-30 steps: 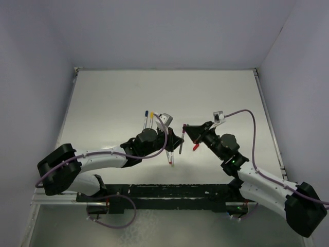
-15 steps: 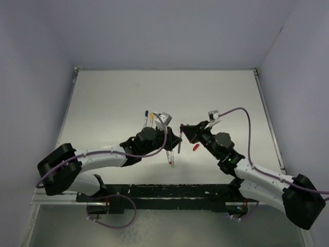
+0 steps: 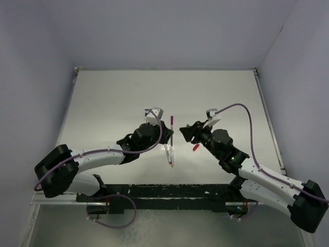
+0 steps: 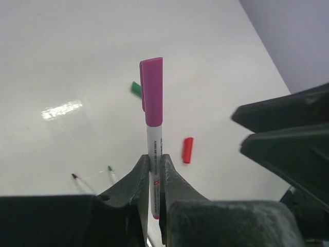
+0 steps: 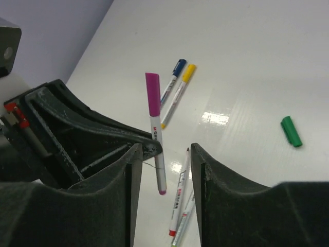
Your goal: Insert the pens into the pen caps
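Where left end effector [image 4: 154, 163] clamps, pen [image 4: 153, 138] is only partly hidden.

Pen [image 4: 153, 141] in left tool [image 4: 154, 163], right tool [image 5: 163, 154] facing — apart

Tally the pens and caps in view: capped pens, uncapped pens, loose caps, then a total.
Capped pens: 3 (purple-capped pen, blue-capped pen, yellow-capped pen)
Uncapped pens: 2 (red-tipped pen, green-tipped pen)
Loose caps: 2 (green cap, red cap)
Total: 7
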Action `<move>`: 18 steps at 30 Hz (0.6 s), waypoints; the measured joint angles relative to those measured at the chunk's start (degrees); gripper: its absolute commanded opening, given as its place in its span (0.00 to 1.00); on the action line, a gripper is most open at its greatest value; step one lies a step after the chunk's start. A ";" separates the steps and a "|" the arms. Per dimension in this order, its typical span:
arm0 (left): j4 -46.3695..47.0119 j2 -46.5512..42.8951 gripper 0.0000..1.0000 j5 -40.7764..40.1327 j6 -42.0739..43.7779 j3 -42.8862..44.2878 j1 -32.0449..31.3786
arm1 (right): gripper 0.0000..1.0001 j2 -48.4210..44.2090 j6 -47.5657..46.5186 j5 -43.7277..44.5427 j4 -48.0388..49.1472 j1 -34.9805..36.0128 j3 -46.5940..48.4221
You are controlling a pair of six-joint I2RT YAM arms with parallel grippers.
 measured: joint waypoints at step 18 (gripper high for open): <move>-27.12 0.46 0.00 -9.42 0.50 7.04 15.41 | 1.00 -7.76 1.51 17.79 -22.10 0.09 3.28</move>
